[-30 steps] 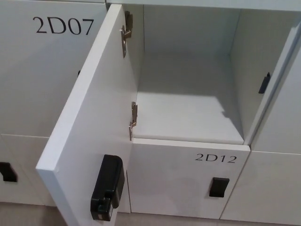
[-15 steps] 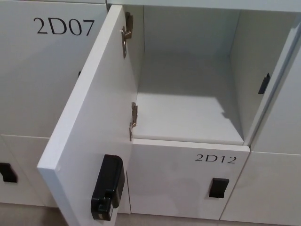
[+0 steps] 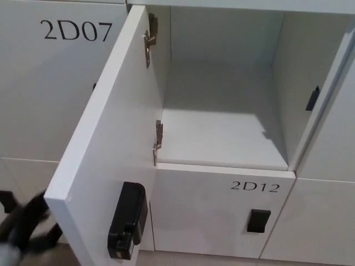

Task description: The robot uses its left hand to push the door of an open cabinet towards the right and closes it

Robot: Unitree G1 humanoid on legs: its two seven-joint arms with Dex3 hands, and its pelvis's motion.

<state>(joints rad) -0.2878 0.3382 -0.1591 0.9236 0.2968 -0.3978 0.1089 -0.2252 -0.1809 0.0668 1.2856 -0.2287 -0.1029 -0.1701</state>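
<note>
Black robot left hand (image 3: 25,230), blurred, newly entered at lower left, just outside the open white cabinet door (image 3: 105,144); finger spread cannot be told. Black lock box (image 3: 127,221) on the door's inner face. Door unmoved, swung wide; empty white compartment (image 3: 222,111) beyond

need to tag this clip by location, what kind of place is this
Most likely a locker bank, as in a changing or storage room. White numbered doors marked 2D07 and 2D12, a black latch on the open door, and an empty compartment suggest it.
</note>
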